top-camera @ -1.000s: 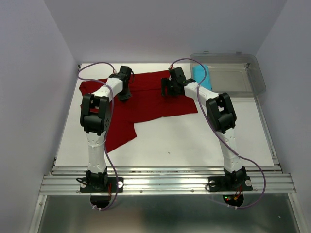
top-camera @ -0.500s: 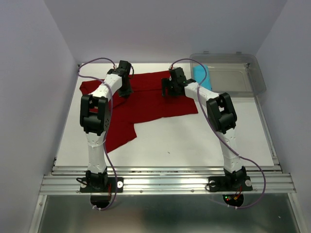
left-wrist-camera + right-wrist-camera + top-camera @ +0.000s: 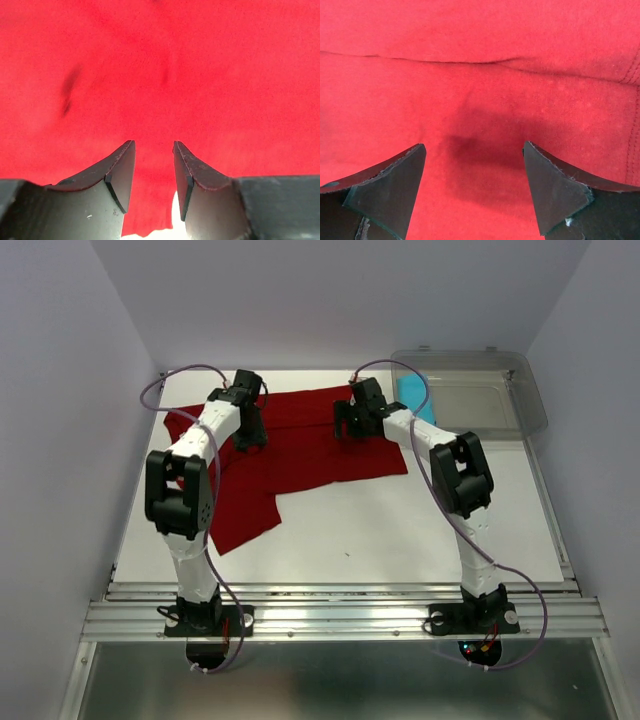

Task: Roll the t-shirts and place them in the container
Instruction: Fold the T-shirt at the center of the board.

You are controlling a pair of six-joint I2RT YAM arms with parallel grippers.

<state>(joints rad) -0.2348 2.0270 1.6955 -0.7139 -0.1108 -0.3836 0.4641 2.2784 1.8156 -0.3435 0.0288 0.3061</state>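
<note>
My left claw [image 3: 154, 146] stands parted and my right claw [image 3: 474, 147] wide, both empty over the dark red shirt [image 3: 310, 445] spread across the table [image 3: 400, 530]. I judge I'm smoothing it before rolling; next I must pinch an edge. The cyan shirt [image 3: 412, 395] in the bin [image 3: 500, 405] is mostly in view beyond my right arm
</note>
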